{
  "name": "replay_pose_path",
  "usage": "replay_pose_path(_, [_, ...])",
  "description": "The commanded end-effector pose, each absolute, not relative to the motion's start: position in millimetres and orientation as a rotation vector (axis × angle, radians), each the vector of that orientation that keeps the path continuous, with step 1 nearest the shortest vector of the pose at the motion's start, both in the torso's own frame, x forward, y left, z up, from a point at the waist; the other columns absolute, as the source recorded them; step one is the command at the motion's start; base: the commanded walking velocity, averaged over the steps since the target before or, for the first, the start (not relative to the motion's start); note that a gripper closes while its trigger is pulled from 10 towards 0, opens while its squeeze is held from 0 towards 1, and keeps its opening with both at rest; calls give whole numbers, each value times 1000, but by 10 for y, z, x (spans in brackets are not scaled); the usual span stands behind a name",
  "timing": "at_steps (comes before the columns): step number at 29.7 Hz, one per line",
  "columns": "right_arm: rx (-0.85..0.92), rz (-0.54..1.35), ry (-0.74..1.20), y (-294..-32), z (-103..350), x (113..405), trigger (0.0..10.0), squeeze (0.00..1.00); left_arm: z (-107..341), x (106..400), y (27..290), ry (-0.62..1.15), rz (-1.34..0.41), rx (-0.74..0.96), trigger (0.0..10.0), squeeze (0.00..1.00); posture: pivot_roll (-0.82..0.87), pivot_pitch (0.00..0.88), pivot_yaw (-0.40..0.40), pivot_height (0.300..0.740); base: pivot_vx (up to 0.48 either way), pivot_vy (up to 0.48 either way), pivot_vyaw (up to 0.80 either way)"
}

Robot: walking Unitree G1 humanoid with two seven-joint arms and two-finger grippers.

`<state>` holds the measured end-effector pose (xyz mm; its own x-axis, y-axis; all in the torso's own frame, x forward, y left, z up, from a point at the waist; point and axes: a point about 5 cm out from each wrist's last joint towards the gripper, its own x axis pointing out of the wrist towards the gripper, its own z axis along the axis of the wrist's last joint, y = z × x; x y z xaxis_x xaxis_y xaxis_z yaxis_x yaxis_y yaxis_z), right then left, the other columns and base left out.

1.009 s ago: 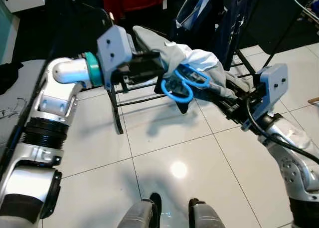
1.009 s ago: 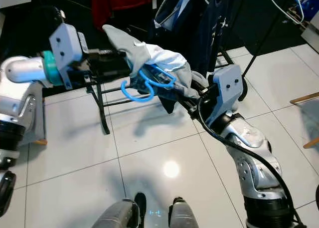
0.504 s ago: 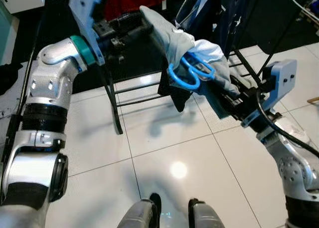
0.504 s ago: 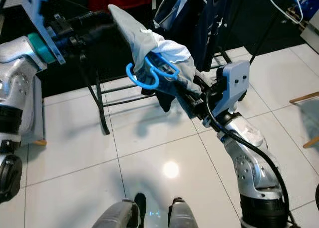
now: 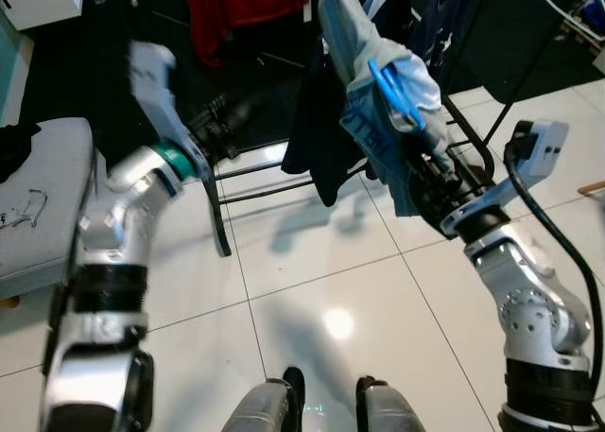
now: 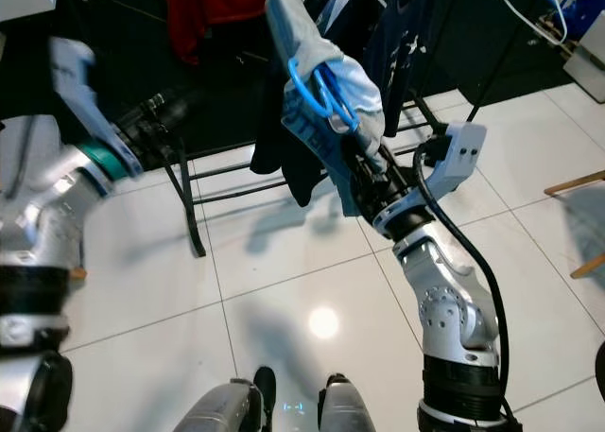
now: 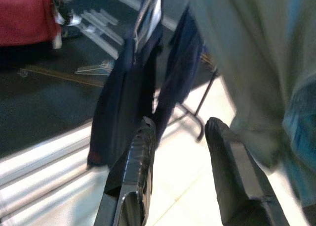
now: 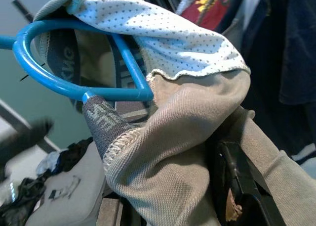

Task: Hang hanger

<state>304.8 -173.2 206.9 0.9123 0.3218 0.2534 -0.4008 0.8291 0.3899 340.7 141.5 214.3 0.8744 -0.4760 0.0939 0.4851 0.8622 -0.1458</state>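
Head views: right gripper [image 5: 423, 160] raised, clamped on grey garment [image 5: 354, 49] carrying blue hanger [image 5: 397, 96], close before dark clothes on rack [image 5: 219, 200]. Left gripper [image 5: 248, 106] blurred, well apart from garment, beside rack.
Left wrist view: fingers [image 7: 136, 161] spread, empty.
Right wrist view: blue hanger hook [image 8: 74, 82] protrudes from garment folds [image 8: 163, 152] pinched by fingers [image 8: 237, 181].

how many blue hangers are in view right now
1: the blue hanger sits inside the grey garment held up by the right hand near the rack. Others may hang hidden among the dark clothes behind.
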Motion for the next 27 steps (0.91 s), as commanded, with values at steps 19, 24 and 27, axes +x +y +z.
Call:
replay_pose_path(19, [60, 130, -72, -1878, 1756, 3192, 10000, 0, 1962, 3153, 1290, -42, -288, -17, 10000, 0, -123, 167, 88, 740, 0, 0, 0])
replay_pose_path(24, [210, 195, -110, -1780, 1826, 3193, 10000, 0, 1966, 3125, 1314, -50, -268, 11, 10000, 0, -112, 164, 84, 740, 0, 0, 0])
replay_pose_path(27, [341, 220, -142, -1735, 1892, 3216, 10000, 0, 1971, 3109, 1308, -55, -261, 14, 10000, 0, -104, 156, 82, 740, 0, 0, 0])
